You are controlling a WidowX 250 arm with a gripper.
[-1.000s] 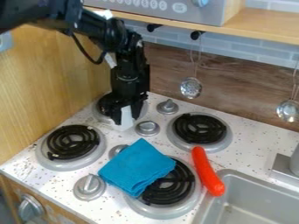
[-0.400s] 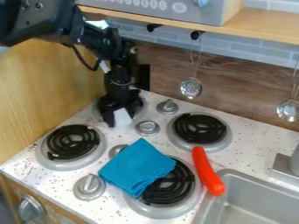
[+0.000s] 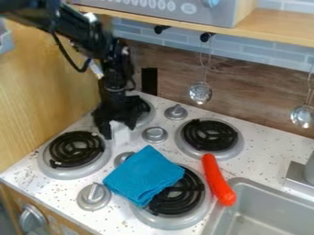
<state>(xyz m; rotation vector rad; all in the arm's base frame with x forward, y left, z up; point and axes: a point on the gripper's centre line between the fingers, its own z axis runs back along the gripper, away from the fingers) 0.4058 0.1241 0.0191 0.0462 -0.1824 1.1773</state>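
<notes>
The gripper (image 3: 120,133), wide or narrow I cannot tell, could snag the black coil (image 3: 76,148) at its eight o'clock by swinging low.

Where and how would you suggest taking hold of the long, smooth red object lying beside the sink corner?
Around the middle of the long, smooth red object, I'd suggest, from above, closing across its narrow width: it lies lengthwise, slanting towards the grey metal sink, and its long sides look unobstructed.
</notes>
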